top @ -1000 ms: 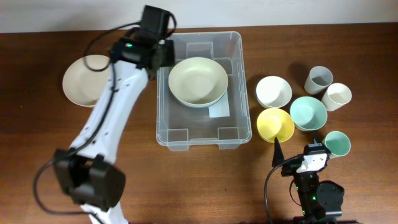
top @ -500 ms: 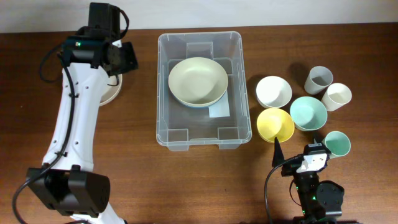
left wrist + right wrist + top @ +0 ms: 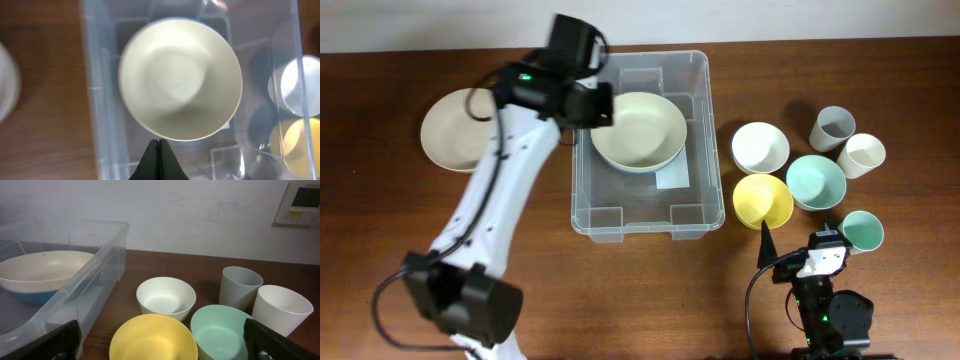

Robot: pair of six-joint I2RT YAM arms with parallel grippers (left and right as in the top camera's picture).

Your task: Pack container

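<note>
The clear plastic container stands mid-table. Inside it lies a wide cream bowl with a blue edge showing beneath it. My left gripper hangs over the container's left rim, beside that bowl. In the left wrist view its fingertips are pressed together with nothing between them, just short of the cream bowl and above the container. My right gripper rests at the front right. It is open, its fingers wide apart and empty, facing the yellow bowl.
A cream plate lies left of the container. To its right stand a white bowl, yellow bowl, mint bowl, grey cup, white cup and mint cup.
Half a second ago my left arm was over the cream plate at the left; it has swung right to the container's left rim. Its jaws closed. The right arm has not moved.
</note>
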